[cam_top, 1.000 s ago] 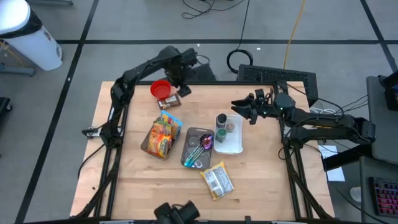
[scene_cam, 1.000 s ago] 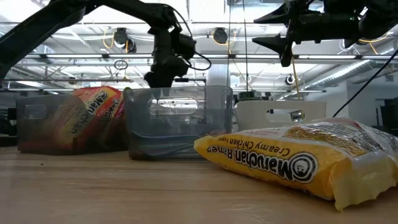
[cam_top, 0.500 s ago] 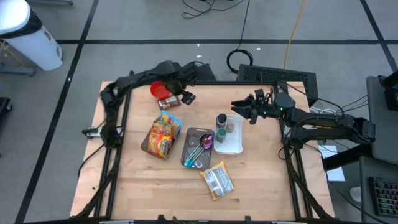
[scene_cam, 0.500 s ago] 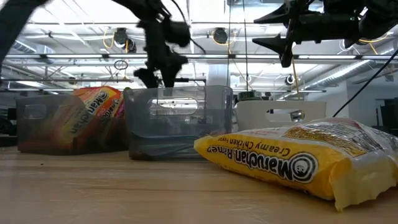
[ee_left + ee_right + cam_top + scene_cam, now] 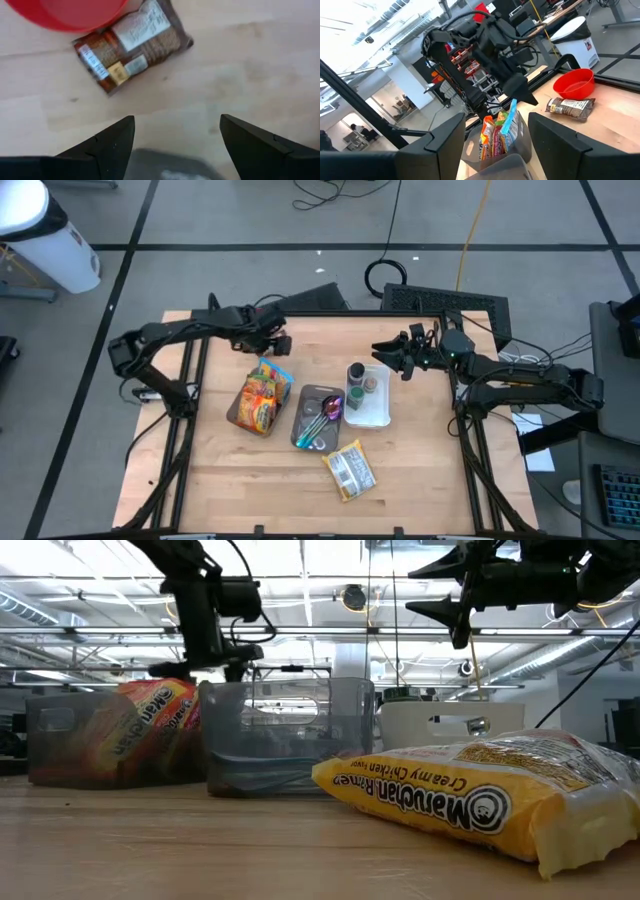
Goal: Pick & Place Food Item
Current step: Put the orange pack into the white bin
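Left gripper (image 5: 268,338) has come down by the bowl (image 5: 577,83), jaws apart, empty. Right gripper (image 5: 385,356) hovers parted. Brown packet (image 5: 131,46) unplaced.

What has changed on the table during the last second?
The left tool turned and lowered toward the brown packet beside the red bowl, open and empty. The packet was not taken. The right tool stayed open above the white tray; all the items stayed in place.
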